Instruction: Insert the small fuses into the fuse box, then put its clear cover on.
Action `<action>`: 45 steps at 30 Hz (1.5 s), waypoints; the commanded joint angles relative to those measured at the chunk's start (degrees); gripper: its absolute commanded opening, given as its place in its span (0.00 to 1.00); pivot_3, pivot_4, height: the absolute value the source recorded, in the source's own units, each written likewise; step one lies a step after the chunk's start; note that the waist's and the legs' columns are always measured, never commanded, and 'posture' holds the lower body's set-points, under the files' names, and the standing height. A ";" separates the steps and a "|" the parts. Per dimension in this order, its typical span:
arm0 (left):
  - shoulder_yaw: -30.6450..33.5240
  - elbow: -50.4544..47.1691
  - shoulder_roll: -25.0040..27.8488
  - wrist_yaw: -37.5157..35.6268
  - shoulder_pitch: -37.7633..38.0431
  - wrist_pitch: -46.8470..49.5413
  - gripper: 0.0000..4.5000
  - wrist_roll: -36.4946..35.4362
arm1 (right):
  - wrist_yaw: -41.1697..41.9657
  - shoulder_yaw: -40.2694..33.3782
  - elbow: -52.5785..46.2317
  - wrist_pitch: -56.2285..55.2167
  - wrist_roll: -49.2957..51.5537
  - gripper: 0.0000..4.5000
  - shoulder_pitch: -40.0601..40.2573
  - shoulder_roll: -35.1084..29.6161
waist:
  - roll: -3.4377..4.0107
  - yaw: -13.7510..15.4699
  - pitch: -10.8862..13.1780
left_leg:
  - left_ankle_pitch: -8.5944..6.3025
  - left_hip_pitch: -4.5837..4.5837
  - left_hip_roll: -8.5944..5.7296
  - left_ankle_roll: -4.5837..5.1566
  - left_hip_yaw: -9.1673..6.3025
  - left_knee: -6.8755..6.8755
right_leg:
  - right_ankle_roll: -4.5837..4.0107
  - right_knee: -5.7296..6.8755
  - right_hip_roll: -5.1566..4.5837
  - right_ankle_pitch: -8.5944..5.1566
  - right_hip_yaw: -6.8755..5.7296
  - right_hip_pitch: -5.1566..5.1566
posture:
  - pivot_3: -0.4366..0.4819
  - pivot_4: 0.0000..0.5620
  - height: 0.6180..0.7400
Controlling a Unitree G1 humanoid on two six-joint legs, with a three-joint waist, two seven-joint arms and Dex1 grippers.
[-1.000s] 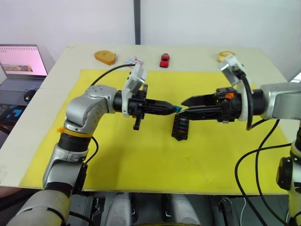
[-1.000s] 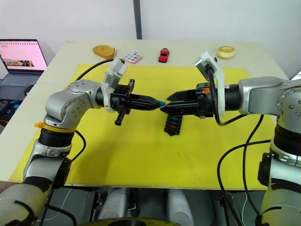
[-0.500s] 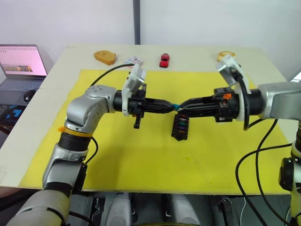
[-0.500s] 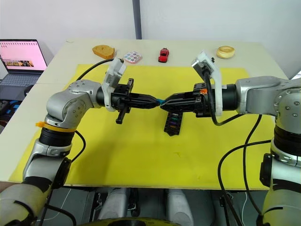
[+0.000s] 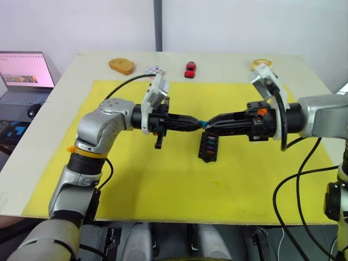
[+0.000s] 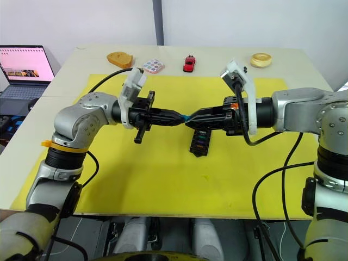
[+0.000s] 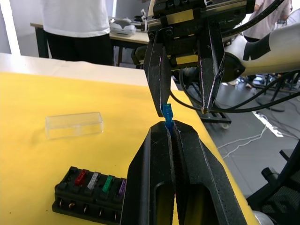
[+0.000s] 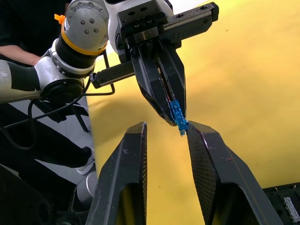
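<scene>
We find the left gripper (image 7: 171, 129) closed on a teal fuse (image 7: 167, 116), which sticks out past its fingertips. The right gripper (image 8: 165, 131) meets it tip to tip, its jaws parted, with one finger (image 8: 210, 159) at the fuse and the other standing clear of it. In the right wrist view the fuse (image 8: 178, 116) sits against that nearer finger; we cannot tell whether the contact is firm.

Directly under the meeting point of the two grippers lies the fuse box (image 5: 209, 147), flat on the yellow mat (image 5: 163, 185). In the left wrist view we count four fuses seated in its upper row: red (image 7: 81, 176), grey (image 7: 93, 180), green (image 7: 108, 183) and purple (image 7: 122, 187). We cannot make out the amber one there.

The clear cover (image 7: 74, 125) rests on the mat beyond the fuse box from the left jaws, apart from it and lying flat.

Further out from the jaws, on the bare table (image 5: 228, 62) past the mat's far edge, we note a red toy car (image 5: 190, 69), a tan block (image 5: 121, 66), a small round patterned piece (image 6: 153, 66) beside it, and a roll of tape (image 6: 261, 60) on the right gripper's side. A laptop (image 6: 24, 68) stands open off the table on the left arm's side. A person in a white top (image 7: 77, 18) stands in the background of the left wrist view.
</scene>
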 commanded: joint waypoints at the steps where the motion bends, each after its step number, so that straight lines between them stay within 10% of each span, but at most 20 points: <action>1: 0.00 -1.00 0.14 0.17 -0.66 -1.14 0.00 0.08 | 0.45 -0.62 -1.40 -1.14 0.41 0.30 -1.04 -0.93 | 0.00 -0.02 0.00 | 0.00 0.00 0.00 0.00 0.00 0.00 | 0.00 0.00 0.00 0.00 0.00 0.00 | 0.48 0.27 1.00; 5: -0.18 -0.88 0.06 0.25 -0.68 -1.37 0.00 0.29 | 0.28 -0.65 -1.46 -1.17 0.42 0.01 -1.07 -0.79 | 0.00 0.02 0.00 | 0.00 0.00 0.00 0.00 0.00 -0.01 | 0.00 0.00 0.00 0.00 0.00 0.00 | 0.48 0.27 1.00; 16: -1.05 0.35 1.06 1.63 -1.24 -0.20 0.00 2.10 | 1.04 1.38 -2.22 -2.46 -2.18 0.01 -1.29 -1.31 | 0.00 -0.05 0.00 | 0.00 0.00 0.00 0.00 0.00 -0.01 | 0.00 -0.01 0.00 0.00 0.00 -0.01 | 0.48 0.27 1.00; 25: -7.69 8.74 3.53 -0.48 0.22 -12.84 0.99 13.60 | 17.13 17.14 1.79 -26.97 -28.00 0.00 0.31 -11.49 | 0.01 -0.03 0.01 | -0.01 -0.08 -0.04 0.01 0.07 -0.01 | -0.02 -0.06 0.02 -0.01 0.01 -0.13 | 0.48 0.27 1.00; 45: -9.19 27.63 -5.68 -2.83 -4.04 -29.54 0.99 22.63 | 32.18 25.81 28.08 -54.58 -55.33 0.00 -2.54 -1.56 | 0.02 0.14 0.02 | 0.01 -0.41 -0.02 -0.01 0.19 0.04 | 0.04 0.02 0.10 0.02 0.09 -0.53 | 0.48 0.27 1.00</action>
